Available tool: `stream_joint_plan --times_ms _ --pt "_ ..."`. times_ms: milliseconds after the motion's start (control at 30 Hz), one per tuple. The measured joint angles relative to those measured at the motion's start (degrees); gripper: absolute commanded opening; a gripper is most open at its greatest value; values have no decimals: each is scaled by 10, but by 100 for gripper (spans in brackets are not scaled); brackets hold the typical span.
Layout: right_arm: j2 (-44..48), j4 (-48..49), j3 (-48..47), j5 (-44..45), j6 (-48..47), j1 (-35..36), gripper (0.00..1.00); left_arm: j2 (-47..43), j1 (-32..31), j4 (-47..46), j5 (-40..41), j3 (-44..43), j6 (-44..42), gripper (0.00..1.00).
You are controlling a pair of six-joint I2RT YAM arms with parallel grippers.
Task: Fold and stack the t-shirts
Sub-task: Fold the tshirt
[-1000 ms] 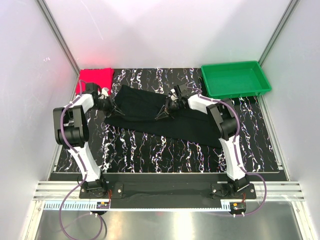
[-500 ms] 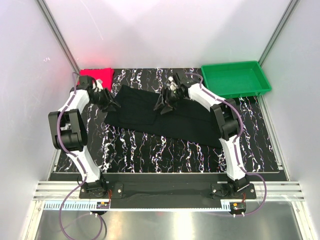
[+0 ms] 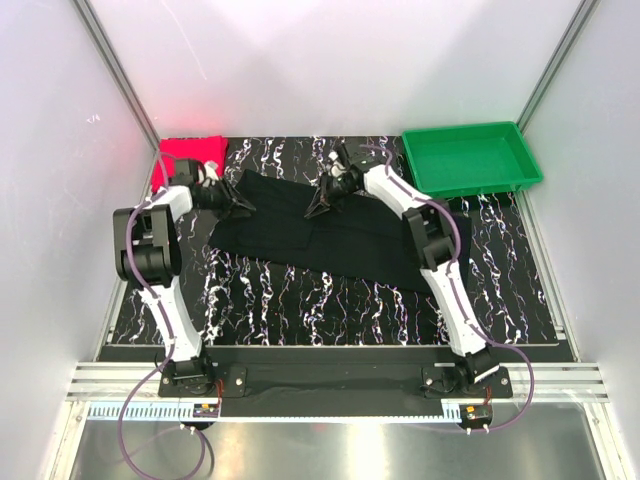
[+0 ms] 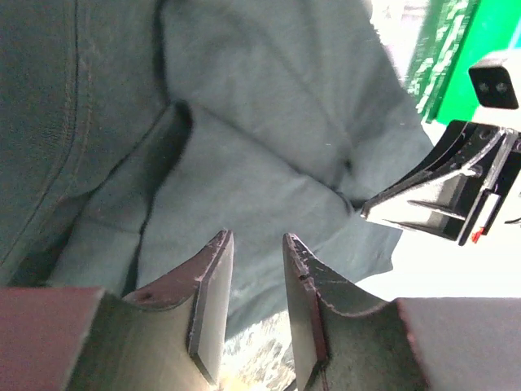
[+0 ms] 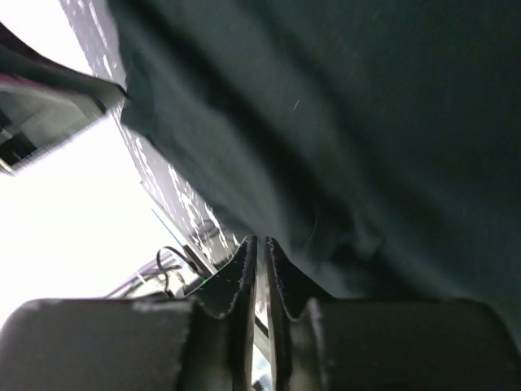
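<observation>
Right hand (image 3: 316, 204) moved back — wrist view alone shows black t-shirt (image 5: 366, 122) creases.

We see both arms reaching away from their bases toward the far side. The left arm (image 3: 148, 250) rises from its base, folds sharply at the elbow and turns its wrist inward, so the left gripper (image 3: 243, 207) points to the right. The right arm (image 3: 436, 245) stretches out long and leans to the left, and the right gripper (image 3: 313, 204) points left and down. The two grippers face each other, tips apart. In the left wrist view we find the left fingers (image 4: 213, 285) parted by a narrow gap with nothing between them. In the right wrist view the right fingers (image 5: 240, 285) stand almost together, leaving only a thin slit.
</observation>
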State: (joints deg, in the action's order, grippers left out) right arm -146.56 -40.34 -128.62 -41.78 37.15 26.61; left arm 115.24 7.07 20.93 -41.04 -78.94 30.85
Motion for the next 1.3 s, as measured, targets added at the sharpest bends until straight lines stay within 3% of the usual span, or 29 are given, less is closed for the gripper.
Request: stream_joint_plan --times_ms 233,633,867,1033,1167,1200,1300 --pt "-47 0 -35 -22 32 27 11 49 -7 -43 7 26 49 37" --pt "-5 26 107 -43 7 2 16 79 -5 -53 6 -18 67 41" --pt "64 -3 161 5 -27 -48 42 37 -9 -34 44 -8 56 49" --pt "191 -63 228 70 -75 -54 64 -51 -30 -16 89 11 63 53" --pt "353 -108 342 142 -113 -50 82 -124 -102 7 167 30 98 54" --pt "384 -119 361 156 -118 -50 99 -132 -121 12 184 30 106 54" --pt "486 -142 433 229 -134 -49 100 -138 -207 46 269 18 149 54"
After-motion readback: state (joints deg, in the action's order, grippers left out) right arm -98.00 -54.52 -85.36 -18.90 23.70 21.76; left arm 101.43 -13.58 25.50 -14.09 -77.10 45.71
